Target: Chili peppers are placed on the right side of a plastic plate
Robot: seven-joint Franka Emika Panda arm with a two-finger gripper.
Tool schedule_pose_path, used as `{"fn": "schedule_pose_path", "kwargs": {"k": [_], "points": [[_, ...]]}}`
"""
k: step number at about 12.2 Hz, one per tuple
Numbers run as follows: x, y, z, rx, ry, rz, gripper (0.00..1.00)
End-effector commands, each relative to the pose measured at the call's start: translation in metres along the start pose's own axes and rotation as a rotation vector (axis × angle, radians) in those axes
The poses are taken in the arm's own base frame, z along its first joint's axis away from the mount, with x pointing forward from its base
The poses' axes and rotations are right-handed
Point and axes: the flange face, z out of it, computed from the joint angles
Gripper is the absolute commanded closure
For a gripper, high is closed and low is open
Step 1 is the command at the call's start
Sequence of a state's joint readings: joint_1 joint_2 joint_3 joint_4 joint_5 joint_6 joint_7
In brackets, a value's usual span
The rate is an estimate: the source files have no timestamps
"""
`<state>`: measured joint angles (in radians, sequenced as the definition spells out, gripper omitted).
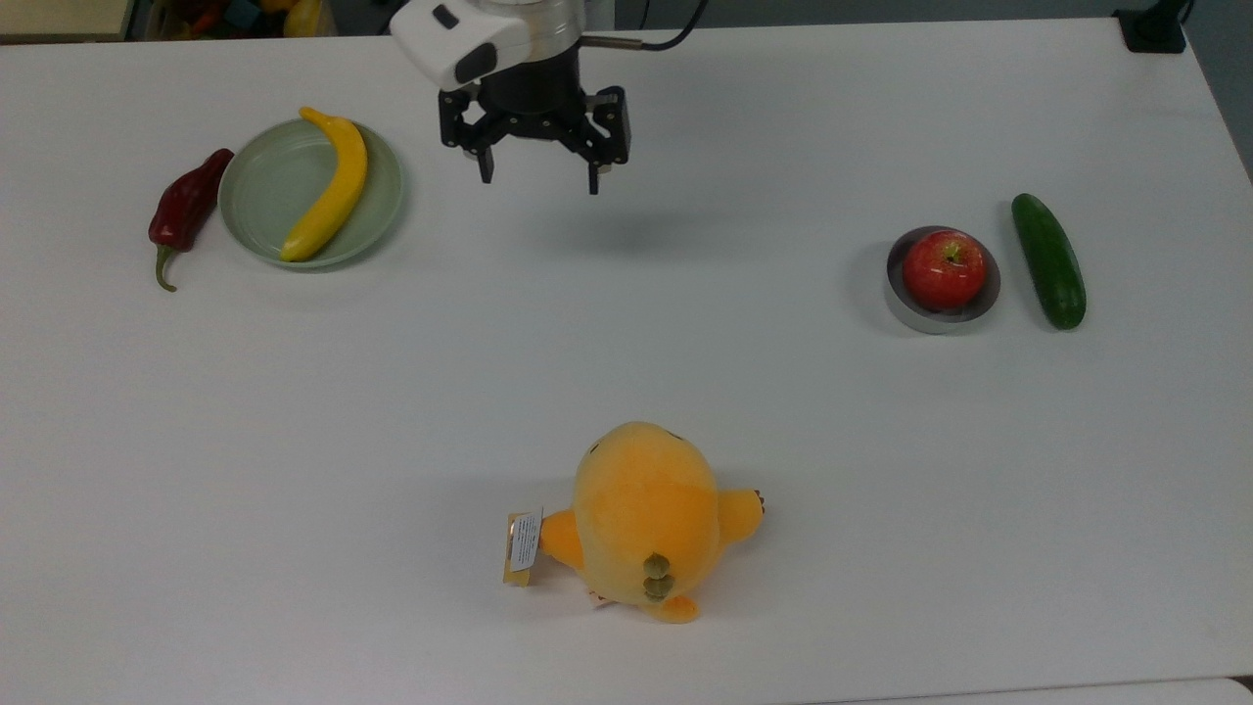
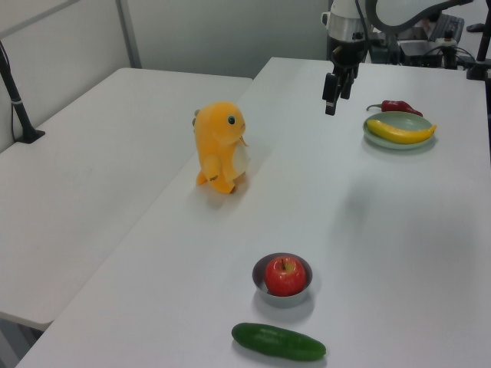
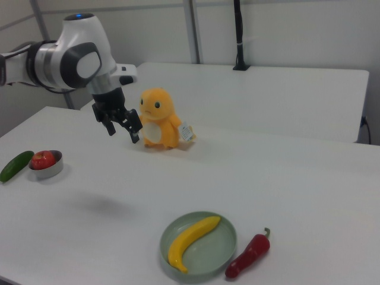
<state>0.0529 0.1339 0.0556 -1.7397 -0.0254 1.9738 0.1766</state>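
The dark red chili pepper lies on the table against the plastic plate's rim, on the top view's left of it and the right view's right. The pale green plastic plate holds a yellow banana. My gripper hangs open and empty above bare table, well off the plate toward the top view's right, its fingers pointing down.
An orange plush toy stands near the top view's lower middle. At the top view's right, a red apple sits in a small grey metal bowl, with a cucumber beside it.
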Motion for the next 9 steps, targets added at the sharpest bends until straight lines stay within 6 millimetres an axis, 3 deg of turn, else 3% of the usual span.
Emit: {"fn": "schedule_pose_path", "kwargs": {"k": [1,9], "points": [[-0.017,0.013,-0.035,-0.013,-0.004,0.012,0.00],[-0.021,0.024,-0.042,-0.012,0.003,-0.021,0.00]]}}
